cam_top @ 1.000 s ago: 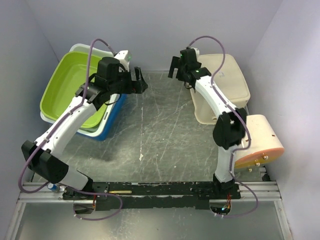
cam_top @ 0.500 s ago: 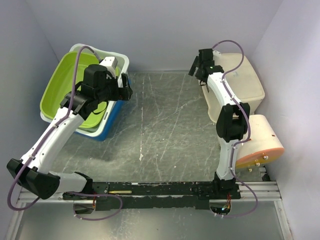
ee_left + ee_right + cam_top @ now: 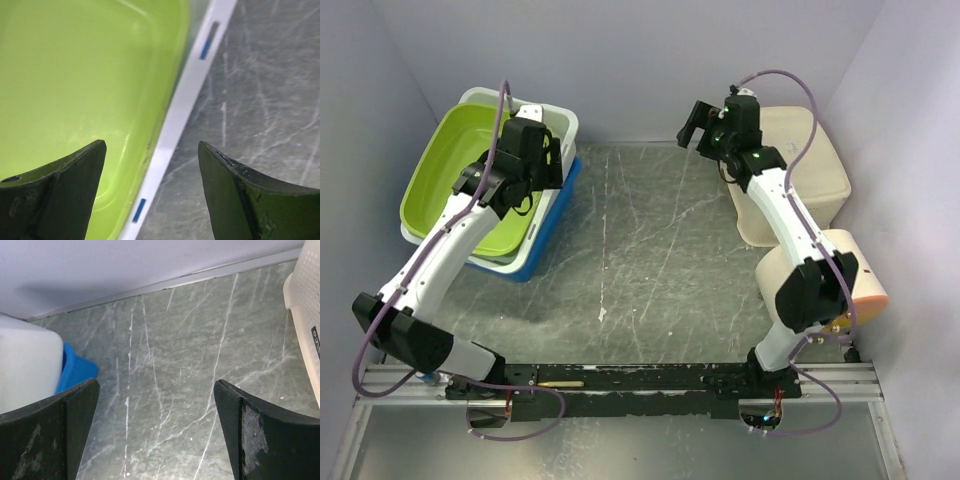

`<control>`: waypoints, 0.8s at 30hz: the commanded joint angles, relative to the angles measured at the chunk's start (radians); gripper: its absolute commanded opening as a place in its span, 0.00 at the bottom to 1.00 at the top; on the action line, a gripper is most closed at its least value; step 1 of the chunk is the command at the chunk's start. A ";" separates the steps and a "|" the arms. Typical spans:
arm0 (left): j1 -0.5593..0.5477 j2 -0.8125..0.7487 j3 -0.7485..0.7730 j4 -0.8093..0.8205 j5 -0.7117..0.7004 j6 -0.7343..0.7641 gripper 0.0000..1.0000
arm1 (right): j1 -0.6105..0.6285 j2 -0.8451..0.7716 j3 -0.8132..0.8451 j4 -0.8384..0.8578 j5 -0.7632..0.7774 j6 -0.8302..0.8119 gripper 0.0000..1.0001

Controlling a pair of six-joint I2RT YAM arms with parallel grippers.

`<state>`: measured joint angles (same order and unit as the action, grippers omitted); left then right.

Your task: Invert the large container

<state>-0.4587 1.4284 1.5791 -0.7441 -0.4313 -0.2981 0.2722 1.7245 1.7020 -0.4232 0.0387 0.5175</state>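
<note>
The large container, a lime-green tub (image 3: 460, 175), sits upright at the back left, nested in a white tub (image 3: 560, 118) on a blue one (image 3: 545, 235). My left gripper (image 3: 548, 160) hangs open over the stack's right rim. In the left wrist view the left gripper (image 3: 151, 145) straddles that rim: one finger over the green tub (image 3: 75, 75), the other over the table, with the white tub's rim (image 3: 185, 95) between them and nothing pinched. My right gripper (image 3: 695, 125) is open above the back of the table; the right wrist view shows bare table between the right gripper's (image 3: 156, 382) fingers.
A beige perforated basket (image 3: 800, 170) lies flat side up against the right wall, its edge showing in the right wrist view (image 3: 305, 315). A peach round pot (image 3: 845, 280) lies on its side in front of it. The walls stand close behind and beside both stacks.
My left gripper moved left from over the table to the tub stack's rim and its jaws narrowed slightly. The beige basket shifted right, and my right gripper rose.
</note>
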 commanded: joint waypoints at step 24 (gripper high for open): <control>0.035 -0.133 -0.240 -0.383 -0.052 0.005 0.67 | -0.011 -0.183 -0.215 0.063 -0.109 0.042 1.00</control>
<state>-0.4286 1.3235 1.3312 -1.1015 -0.4511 -0.3206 0.2600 1.5394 1.4841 -0.3702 -0.0597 0.5541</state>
